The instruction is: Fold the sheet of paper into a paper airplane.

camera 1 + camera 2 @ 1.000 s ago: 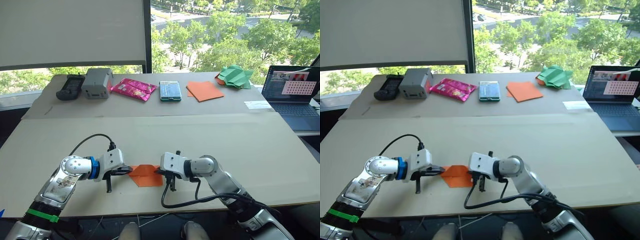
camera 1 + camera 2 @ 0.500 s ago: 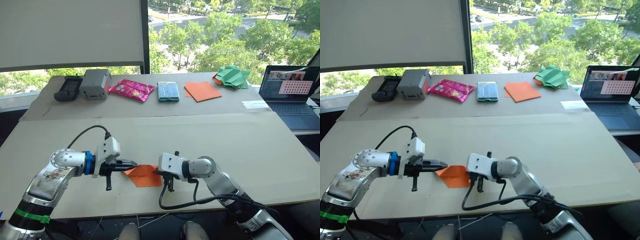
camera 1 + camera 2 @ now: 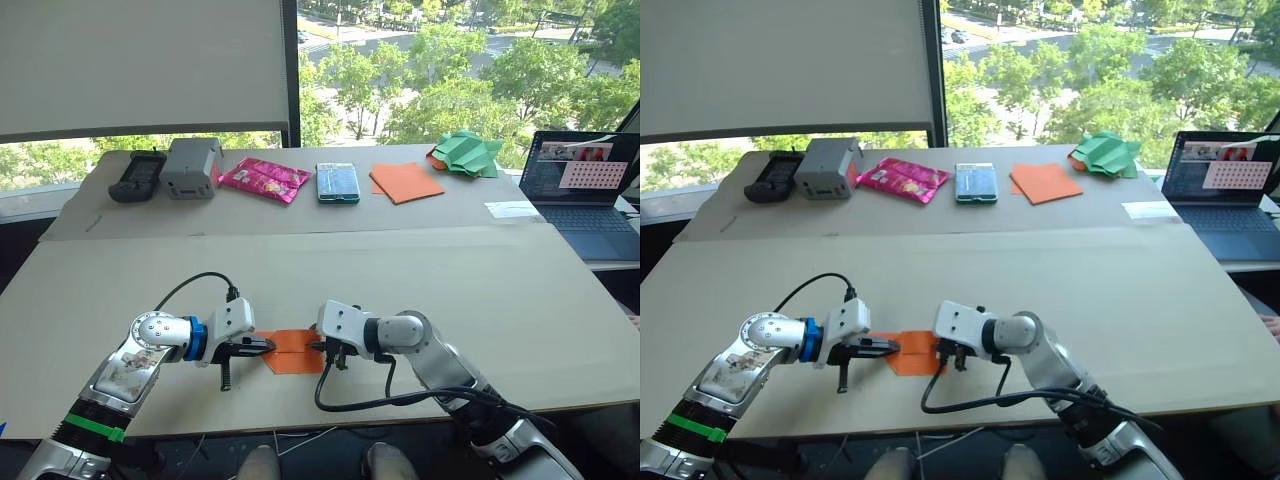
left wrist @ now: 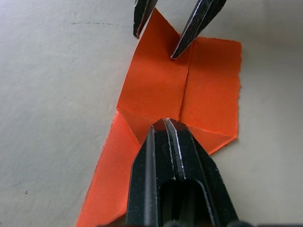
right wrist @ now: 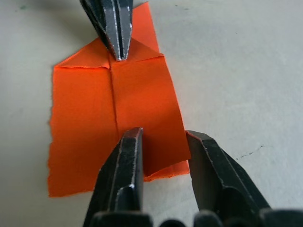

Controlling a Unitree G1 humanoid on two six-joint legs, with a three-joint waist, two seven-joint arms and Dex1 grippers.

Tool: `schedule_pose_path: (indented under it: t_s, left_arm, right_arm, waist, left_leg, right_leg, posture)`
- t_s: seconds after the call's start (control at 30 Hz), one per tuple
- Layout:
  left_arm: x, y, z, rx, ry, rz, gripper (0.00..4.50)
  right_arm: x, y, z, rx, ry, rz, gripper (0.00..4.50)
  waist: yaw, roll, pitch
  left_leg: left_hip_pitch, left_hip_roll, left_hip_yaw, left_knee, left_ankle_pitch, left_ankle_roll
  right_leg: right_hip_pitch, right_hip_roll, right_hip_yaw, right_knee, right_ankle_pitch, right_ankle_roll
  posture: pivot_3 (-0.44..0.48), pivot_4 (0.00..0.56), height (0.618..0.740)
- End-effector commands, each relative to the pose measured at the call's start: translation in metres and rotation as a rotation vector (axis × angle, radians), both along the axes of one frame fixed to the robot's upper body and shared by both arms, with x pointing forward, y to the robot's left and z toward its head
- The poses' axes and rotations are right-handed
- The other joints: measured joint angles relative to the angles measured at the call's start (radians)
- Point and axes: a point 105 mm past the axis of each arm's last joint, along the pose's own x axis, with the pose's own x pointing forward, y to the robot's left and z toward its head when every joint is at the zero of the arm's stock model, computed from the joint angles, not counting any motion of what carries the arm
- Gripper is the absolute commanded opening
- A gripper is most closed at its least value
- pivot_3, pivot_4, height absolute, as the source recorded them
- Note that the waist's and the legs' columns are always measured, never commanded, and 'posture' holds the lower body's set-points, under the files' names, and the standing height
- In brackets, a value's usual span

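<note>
The sheet of paper [image 3: 295, 351] is bright orange and partly folded, with a centre crease and corner flaps. It lies flat near the front edge of the table [image 3: 480, 300]. My left gripper [image 3: 268, 345] is shut, and its joined tips [image 5: 120, 53] press on the paper's pointed end at the crease. From the opposite side my right gripper [image 5: 163, 138] stands open over the paper's square end. One of its fingers [image 5: 130, 142] rests on the paper beside the crease, and the other sits just past the paper's edge. The same paper [image 4: 156, 90] lies between both grippers in the left wrist view.
On the back table stand a black device [image 3: 139, 172], a grey box [image 3: 192, 166], a pink packet [image 3: 266, 179], a teal phone-like slab [image 3: 340, 182], smooth orange sheets [image 3: 407, 182] and a green paper shape [image 3: 465, 152]. A laptop [image 3: 585, 190] is at the right.
My left arm has moved a little across the table, and its shut tips now rest on the paper. The raised flap has gone flat. The right gripper has barely moved.
</note>
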Motion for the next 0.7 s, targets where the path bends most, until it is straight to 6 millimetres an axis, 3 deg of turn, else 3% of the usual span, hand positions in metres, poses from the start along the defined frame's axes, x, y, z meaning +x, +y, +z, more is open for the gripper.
schedule_pose_path:
  t_s: [0.03,0.13,0.23,0.33,0.5,0.7]
  left_arm:
    - [-0.002,0.000,-0.002,0.016,-0.001,-0.015,0.00]
    - [-0.006,0.002,-0.011,0.038,0.018,-0.013,0.00]
    - [-0.007,0.002,-0.015,0.044,0.022,-0.012,0.00]
    - [-0.006,0.001,-0.016,0.042,0.020,-0.005,0.00]
    - [-0.006,0.000,-0.014,0.039,0.014,-0.005,0.00]
    - [-0.006,-0.001,-0.014,0.036,0.011,0.000,0.00]
  right_arm:
    - [-0.003,0.009,0.029,0.105,-0.046,0.021,2.63]
    - [-0.015,0.024,0.044,0.148,-0.116,0.092,2.63]
    - [-0.017,0.030,0.043,0.140,-0.137,0.107,2.63]
    - [-0.017,0.031,0.029,0.097,-0.116,0.113,1.89]
    - [-0.020,0.035,0.013,0.067,-0.076,0.159,0.14]
    - [-0.008,0.034,0.000,0.033,-0.052,0.126,0.06]
  waist:
    - [0.000,0.000,0.000]
    - [0.001,0.000,0.000]
    - [0.000,0.000,0.000]
    - [0.000,0.001,0.000]
    - [0.001,0.001,0.000]
    - [0.001,0.001,0.000]
  left_leg:
    - [-0.001,0.000,0.000,0.000,0.001,0.001]
    - [-0.001,0.000,0.000,0.000,0.001,0.002]
    - [0.000,0.000,0.000,0.000,0.000,0.000]
    - [0.000,0.000,0.000,0.000,-0.001,-0.001]
    - [0.000,0.000,0.000,0.000,-0.001,-0.001]
    - [0.000,0.000,0.000,0.000,0.000,-0.001]
  right_leg:
    - [0.000,0.000,0.000,0.000,0.000,0.000]
    - [0.000,0.000,0.000,0.000,0.000,0.000]
    - [0.000,0.000,0.000,0.000,0.000,0.000]
    - [0.000,0.000,0.000,-0.001,0.000,0.000]
    - [0.000,0.000,0.000,-0.001,0.000,0.000]
    - [0.000,0.000,0.000,-0.001,0.000,0.000]
  posture:
    - [0.000,0.150,0.706]
    - [0.000,0.150,0.706]
    - [0.000,0.150,0.706]
    - [0.000,0.150,0.706]
    - [0.000,0.150,0.706]
    - [0.000,0.150,0.706]
